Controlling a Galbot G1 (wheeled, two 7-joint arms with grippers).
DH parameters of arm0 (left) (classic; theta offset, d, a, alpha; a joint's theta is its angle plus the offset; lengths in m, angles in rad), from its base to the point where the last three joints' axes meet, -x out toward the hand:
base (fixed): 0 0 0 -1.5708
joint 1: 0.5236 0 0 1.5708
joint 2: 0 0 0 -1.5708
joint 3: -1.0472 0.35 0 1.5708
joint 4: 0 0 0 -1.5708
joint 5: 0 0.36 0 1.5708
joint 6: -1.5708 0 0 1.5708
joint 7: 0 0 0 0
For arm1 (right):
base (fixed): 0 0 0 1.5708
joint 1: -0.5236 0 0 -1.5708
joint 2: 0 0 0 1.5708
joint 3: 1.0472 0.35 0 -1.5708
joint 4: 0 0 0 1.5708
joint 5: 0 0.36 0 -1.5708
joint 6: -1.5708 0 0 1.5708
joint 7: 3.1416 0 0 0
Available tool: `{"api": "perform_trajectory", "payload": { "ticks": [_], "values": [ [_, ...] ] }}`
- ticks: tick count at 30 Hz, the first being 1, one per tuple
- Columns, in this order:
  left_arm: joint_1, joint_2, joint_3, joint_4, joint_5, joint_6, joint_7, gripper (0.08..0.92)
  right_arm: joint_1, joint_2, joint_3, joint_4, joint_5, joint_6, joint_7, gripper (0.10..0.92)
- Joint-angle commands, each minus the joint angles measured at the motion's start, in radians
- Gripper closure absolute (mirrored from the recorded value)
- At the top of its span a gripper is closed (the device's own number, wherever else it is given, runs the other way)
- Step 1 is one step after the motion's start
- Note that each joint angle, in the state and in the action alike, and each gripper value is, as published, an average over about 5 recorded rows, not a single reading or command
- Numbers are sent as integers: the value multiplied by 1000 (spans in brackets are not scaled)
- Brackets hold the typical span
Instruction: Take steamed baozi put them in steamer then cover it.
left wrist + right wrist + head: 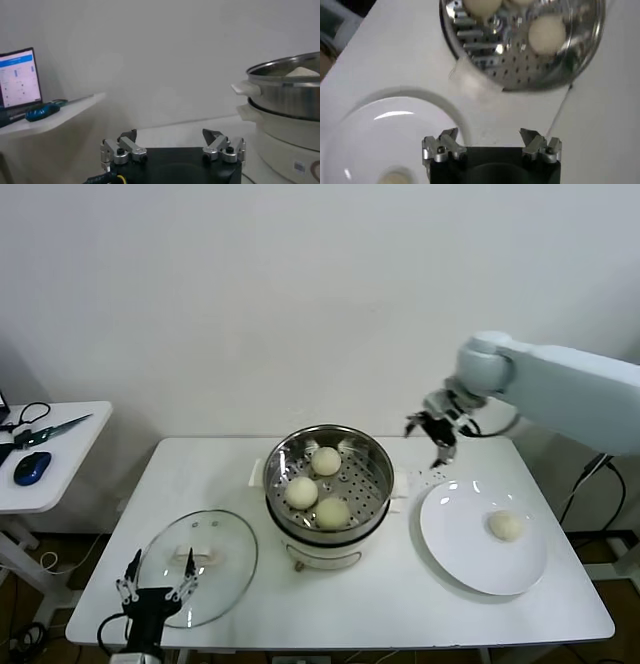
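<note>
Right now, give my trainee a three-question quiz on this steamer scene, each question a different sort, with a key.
1. How many baozi lie in the steamer?
2. True or false: the glass cover sits on the steamer.
3. Where is the last baozi? A) on the white plate B) in the right gripper C) under the left gripper

Key: 1. Three. 2. False; it lies on the table beside the steamer, by the left gripper. 3. A; both grippers are open and hold nothing.
</note>
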Motion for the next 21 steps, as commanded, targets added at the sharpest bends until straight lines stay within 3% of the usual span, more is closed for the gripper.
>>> {"api": "perform_trajectory", "payload": {
  "ticks": [1, 11, 21],
  "values": [
    [0, 2, -2, -5, 1, 2, 1, 177, -275, -224, 216, -42, -64, -125, -6, 203],
    [10, -8, 1, 2, 22, 2, 1, 177, -617, -198, 541, -221, -364, -10, -39, 203],
    [6, -14, 4, 20, 43, 6, -1, 177, -681, -107, 637, -338, -426, 23, -38, 203]
  ]
}}
